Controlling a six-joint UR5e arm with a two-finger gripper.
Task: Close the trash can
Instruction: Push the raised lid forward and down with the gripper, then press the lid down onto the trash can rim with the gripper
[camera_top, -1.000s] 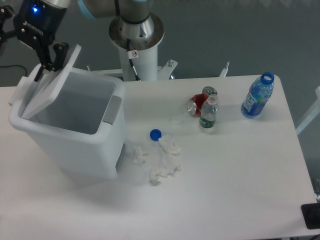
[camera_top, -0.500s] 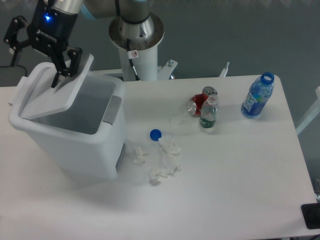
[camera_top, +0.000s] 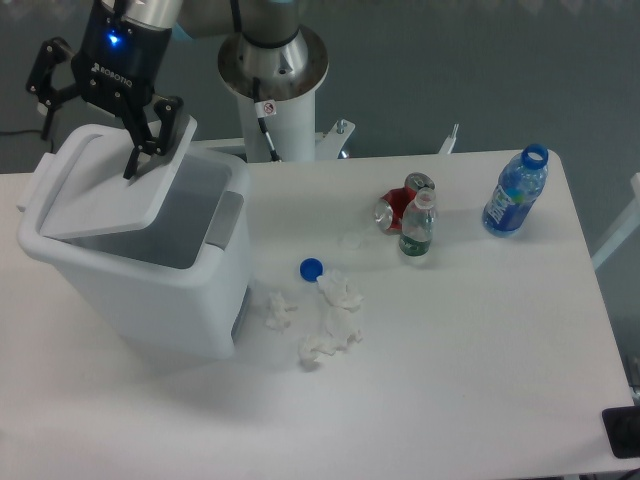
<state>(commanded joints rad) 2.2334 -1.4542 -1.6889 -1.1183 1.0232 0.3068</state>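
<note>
Smooth white plastic trash can (camera_top: 150, 270), rounded corners, flat lid (camera_top: 105, 195) partly lowered beneath the wide-spread pincer (camera_top: 90, 140); right tabletop (camera_top: 480, 340) roomy.

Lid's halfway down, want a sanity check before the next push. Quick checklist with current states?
1. Lid fully shut: not ok, it is tilted and the trash can is open on its right side.
2. Gripper over the lid: ok, spread fingers, one tip at the lid's far edge.
3. Actual contact with the lid: cannot tell.
4. Nothing on the rim in the lid's way: ok where visible; under the lid is hidden.
5. Grey latch unobstructed: ok.
6. Table clutter clear of the can: ok, the tissues and blue cap lie apart to the right.
</note>
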